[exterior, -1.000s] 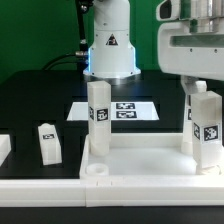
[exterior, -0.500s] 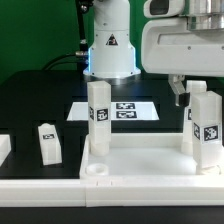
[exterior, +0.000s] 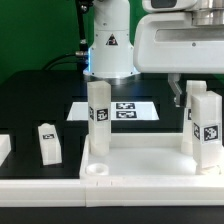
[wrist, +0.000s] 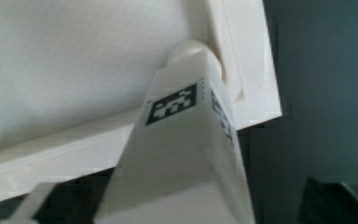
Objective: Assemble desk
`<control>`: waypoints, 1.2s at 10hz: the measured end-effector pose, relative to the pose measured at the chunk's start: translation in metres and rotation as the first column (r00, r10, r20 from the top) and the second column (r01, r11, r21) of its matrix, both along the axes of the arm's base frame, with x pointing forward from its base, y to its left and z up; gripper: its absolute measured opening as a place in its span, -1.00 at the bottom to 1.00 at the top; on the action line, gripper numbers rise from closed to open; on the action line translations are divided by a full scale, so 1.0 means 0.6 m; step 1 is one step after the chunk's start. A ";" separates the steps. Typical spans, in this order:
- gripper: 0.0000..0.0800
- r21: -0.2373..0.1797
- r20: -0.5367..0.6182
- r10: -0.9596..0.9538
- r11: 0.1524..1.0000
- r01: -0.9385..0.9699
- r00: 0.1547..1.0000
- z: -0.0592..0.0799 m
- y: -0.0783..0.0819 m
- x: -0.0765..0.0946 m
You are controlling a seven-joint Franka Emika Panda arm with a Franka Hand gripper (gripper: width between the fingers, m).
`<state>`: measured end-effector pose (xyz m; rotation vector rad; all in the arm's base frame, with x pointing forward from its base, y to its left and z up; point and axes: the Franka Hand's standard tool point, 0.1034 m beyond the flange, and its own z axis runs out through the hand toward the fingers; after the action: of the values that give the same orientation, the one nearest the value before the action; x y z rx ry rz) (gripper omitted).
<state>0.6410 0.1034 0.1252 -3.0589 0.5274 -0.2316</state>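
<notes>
1 tabletop [exterior: 140, 165] | 3 legs [exterior: 97, 118] [exterior: 206, 130] upright at its corners | 1 leg [exterior: 48, 142] loose beside it | hand [exterior: 197, 93] fingers apart

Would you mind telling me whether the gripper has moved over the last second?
Yes: against the front standing leg at the exterior view's right, the gripper has turned almost in place.

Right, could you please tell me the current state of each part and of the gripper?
Tabletop: lying flat, rim up.
Leg on the exterior view's left: upright at a back corner.
Legs on the exterior view's right: upright at the other back corner and the front corner.
Gripper: open, straddling the front right leg's top.
Loose leg: beside the tabletop, not fitted.
Marker board: flat behind the tabletop.
</notes>
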 end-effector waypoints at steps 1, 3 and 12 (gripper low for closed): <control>-0.09 0.013 -0.001 -0.089 0.996 0.089 0.996 -0.001 0.000 0.000; -0.29 0.039 -0.007 -0.262 0.964 0.262 0.965 -0.001 -0.001 0.000; -0.29 0.117 -0.185 -0.961 0.187 0.975 0.206 -0.010 -0.018 -0.013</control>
<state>0.6331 0.0926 0.1192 -1.9679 2.2893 -0.0439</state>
